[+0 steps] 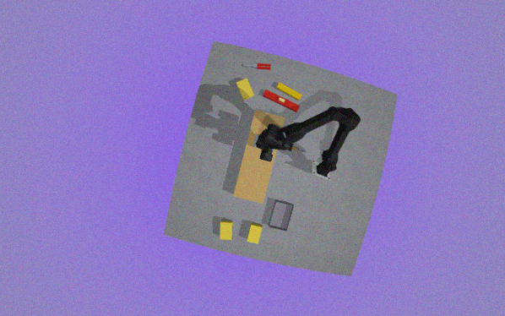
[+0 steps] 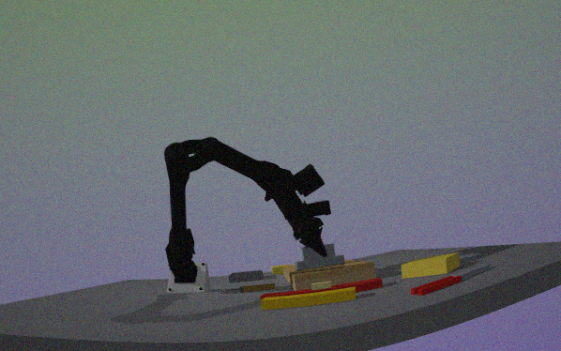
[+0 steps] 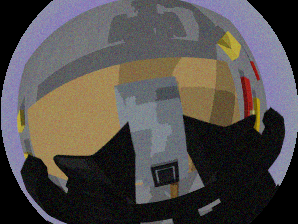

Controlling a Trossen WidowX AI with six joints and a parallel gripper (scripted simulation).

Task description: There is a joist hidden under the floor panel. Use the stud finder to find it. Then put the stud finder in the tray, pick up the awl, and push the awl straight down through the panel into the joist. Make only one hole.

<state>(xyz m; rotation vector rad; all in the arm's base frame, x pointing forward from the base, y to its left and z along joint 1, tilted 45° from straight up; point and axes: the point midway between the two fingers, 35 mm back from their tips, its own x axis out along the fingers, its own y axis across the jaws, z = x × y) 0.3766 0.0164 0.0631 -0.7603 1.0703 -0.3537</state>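
The tan floor panel [image 1: 252,175] [image 2: 340,276] [image 3: 75,125] lies in the middle of the table. My gripper [image 2: 322,253] [image 3: 153,121] is shut on the grey stud finder [image 2: 308,262] [image 3: 154,107]. The stud finder appears to sit on the panel's top, in the part toward the red level; in the top view the arm hides it. The small square display [image 3: 165,173] on it looks dark. The awl [image 1: 295,148] [image 2: 259,288] lies on the table on the arm-base side of the panel, partly covered from above by the arm. The grey tray [image 1: 284,202] [image 2: 246,276] stands past the panel's other end.
A red level [image 1: 272,96] [image 2: 376,283] and a yellow bar [image 1: 289,90] [image 2: 307,299] lie beyond the panel's near-gripper end. Yellow blocks [image 1: 245,89] [image 1: 225,230] [image 1: 254,233] stand around the panel. A red-handled tool [image 1: 263,66] [image 2: 438,285] lies near the table's edge.
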